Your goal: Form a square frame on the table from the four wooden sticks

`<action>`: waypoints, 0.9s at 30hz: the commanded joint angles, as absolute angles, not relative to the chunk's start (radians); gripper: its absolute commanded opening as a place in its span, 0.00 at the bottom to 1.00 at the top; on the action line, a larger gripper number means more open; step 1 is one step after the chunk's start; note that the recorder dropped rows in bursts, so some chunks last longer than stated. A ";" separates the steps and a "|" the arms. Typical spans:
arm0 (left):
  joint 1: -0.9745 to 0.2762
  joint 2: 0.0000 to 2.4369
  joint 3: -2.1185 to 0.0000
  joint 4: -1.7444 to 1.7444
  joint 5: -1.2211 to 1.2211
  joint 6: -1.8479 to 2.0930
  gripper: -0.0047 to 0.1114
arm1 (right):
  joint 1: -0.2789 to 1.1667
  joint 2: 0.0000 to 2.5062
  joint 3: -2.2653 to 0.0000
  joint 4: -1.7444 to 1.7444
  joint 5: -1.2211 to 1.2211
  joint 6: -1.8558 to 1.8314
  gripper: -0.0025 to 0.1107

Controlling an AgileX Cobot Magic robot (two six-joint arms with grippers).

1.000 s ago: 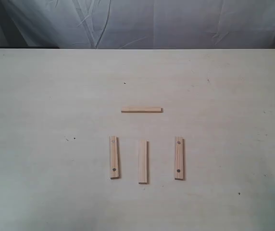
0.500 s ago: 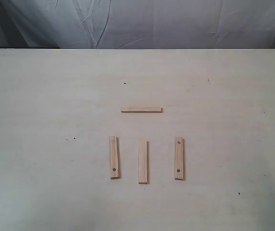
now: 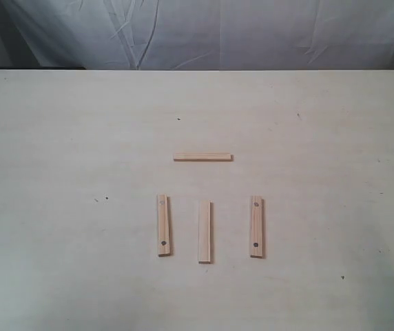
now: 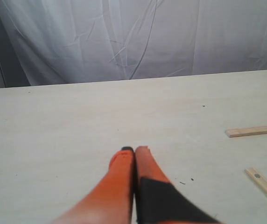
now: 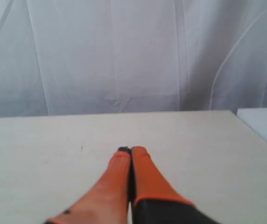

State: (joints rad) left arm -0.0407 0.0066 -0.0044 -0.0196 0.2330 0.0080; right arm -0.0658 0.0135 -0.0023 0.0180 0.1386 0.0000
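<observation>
Three wooden sticks (image 3: 204, 232) lie parallel, near-to-far — the fourth stick (image 3: 202, 157) crosswise.

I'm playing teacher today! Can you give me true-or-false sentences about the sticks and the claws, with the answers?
1. The four wooden sticks already make a square. False: they lie apart on the table, none touching.
2. Two sticks have small dark holes. True: the left holed stick and the right holed stick.
3. The left claw holds a stick. False: it is shut on nothing.
4. The right claw is shut. True.
5. All sticks point the same way. False: the crosswise stick is turned sideways to the other three.
</observation>
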 commanded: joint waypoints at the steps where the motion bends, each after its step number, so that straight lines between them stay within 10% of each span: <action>1: -0.040 0.000 0.000 -0.014 0.232 0.008 0.04 | -0.069 0.009 0.000 0.010 -0.023 0.000 0.01; 12: -0.040 0.000 0.000 -0.014 0.232 0.008 0.04 | -0.069 0.009 0.000 0.013 -0.232 -0.007 0.01; 27: -0.040 0.000 0.000 -0.014 0.232 0.008 0.04 | -0.069 0.387 -0.491 0.000 0.617 0.048 0.01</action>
State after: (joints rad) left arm -0.0407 0.0066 -0.0044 -0.0196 0.2330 0.0080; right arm -0.0658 0.3245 -0.4548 0.0180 0.5626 0.0450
